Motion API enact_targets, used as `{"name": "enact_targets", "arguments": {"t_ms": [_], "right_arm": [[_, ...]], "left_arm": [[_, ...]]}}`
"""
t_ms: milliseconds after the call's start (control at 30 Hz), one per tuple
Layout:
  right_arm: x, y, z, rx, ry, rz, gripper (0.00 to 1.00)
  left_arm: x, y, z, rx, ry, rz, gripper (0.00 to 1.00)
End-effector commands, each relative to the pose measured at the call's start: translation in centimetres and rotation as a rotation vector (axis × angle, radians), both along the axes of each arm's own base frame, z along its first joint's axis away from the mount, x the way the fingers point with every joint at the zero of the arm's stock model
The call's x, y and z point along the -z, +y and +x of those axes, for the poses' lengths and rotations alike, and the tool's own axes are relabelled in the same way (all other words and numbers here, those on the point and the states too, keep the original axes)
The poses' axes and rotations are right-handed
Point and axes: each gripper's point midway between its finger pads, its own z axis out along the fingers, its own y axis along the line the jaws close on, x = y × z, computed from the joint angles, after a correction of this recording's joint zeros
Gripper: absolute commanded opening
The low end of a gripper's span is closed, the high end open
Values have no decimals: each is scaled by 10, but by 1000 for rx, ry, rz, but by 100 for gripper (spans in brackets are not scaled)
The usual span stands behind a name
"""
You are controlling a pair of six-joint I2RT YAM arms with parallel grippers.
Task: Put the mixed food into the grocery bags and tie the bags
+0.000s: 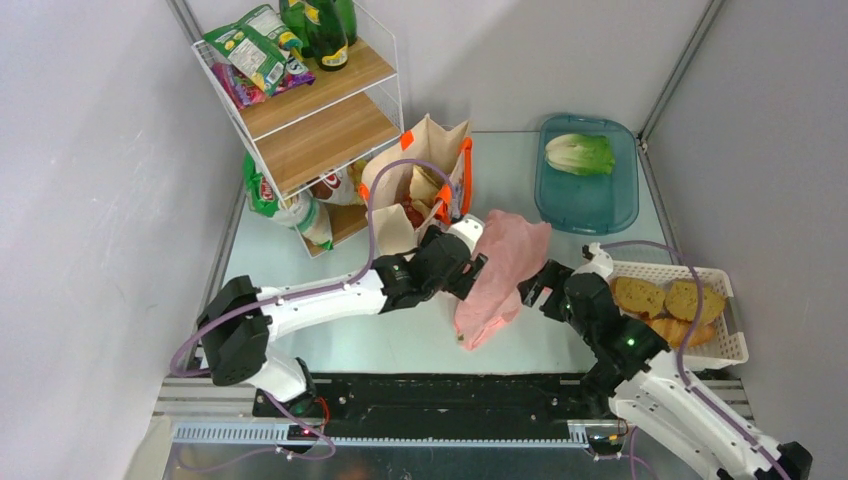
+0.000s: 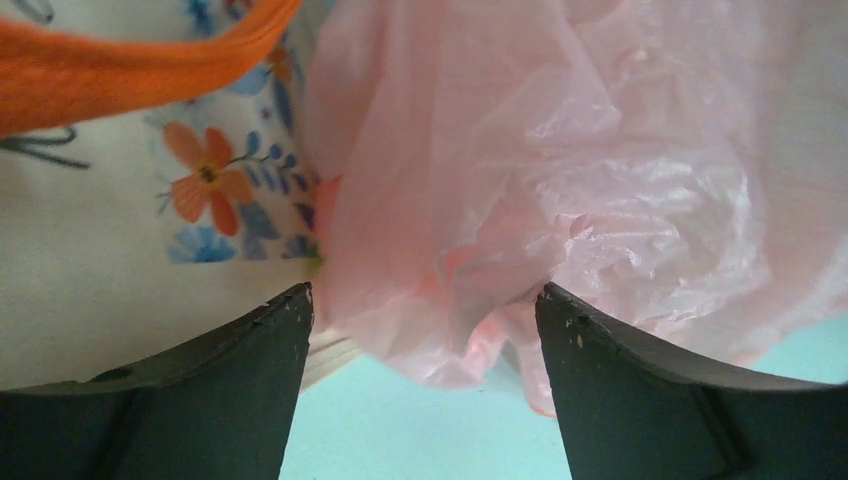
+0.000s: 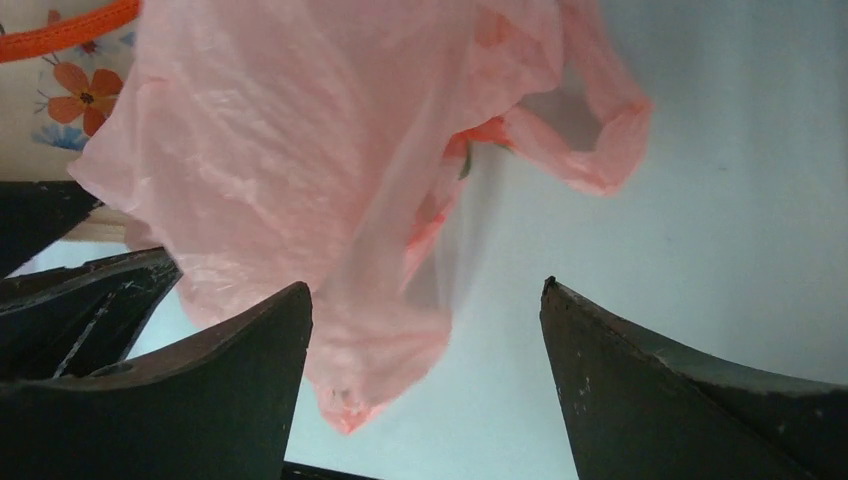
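Observation:
A thin pink plastic bag [image 1: 505,275] lies crumpled mid-table, between my two grippers. My left gripper [image 1: 470,265] reaches it from the left and is open; in the left wrist view the jaws [image 2: 425,300] stand wide with a fold of the pink bag [image 2: 520,150] bulging into the gap. My right gripper [image 1: 535,285] is open at the bag's right side; its wrist view [image 3: 428,290] shows the pink bag [image 3: 280,150] by the left finger and a loop handle [image 3: 600,150] free. The beige floral tote [image 1: 425,175] stands open behind. The lettuce [image 1: 580,153] lies in the teal tray [image 1: 590,215]. Bread rolls [image 1: 665,300] fill the white basket [image 1: 725,350].
A wire and wood shelf rack [image 1: 320,110] stands at the back left with dark green bottles [image 1: 325,30] and snack packets [image 1: 250,50] on top and more packets beneath. The tote's orange handle [image 2: 130,60] hangs close to my left gripper. Grey walls close in on both sides.

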Motion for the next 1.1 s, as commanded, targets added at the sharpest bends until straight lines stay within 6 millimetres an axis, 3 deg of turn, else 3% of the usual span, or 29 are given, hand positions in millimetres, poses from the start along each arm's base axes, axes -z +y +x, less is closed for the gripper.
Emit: {"name": "enact_targets", "arguments": {"t_ms": [0, 67, 233, 500, 700, 733, 767, 800, 900, 1067], "right_arm": [[-12, 42, 22, -140, -80, 203, 86], [-35, 72, 19, -317, -170, 332, 84], [-50, 99, 6, -521, -217, 388, 76], [-97, 149, -50, -859, -322, 404, 67], [-117, 142, -32, -687, -378, 379, 59], [-121, 140, -28, -663, -394, 385, 58], [-125, 139, -25, -641, -406, 396, 57], [-127, 139, -23, -629, -410, 400, 55], [-132, 138, -15, -584, -431, 412, 51], [-127, 130, 8, -416, -372, 439, 37]], "left_arm": [[4, 20, 20, -72, 34, -41, 85], [11, 26, 30, -88, 46, -24, 84], [26, 29, 45, -101, 78, 4, 82], [6, 18, 53, -93, 56, -41, 79], [-33, 31, 42, -104, 10, -145, 79], [-42, 39, 37, -108, -7, -170, 79], [-38, 45, 32, -115, -4, -171, 79], [-54, 52, 28, -121, -32, -208, 79], [-69, 76, 9, -138, -59, -288, 80], [-84, 101, -24, -122, -88, -422, 82]]}}
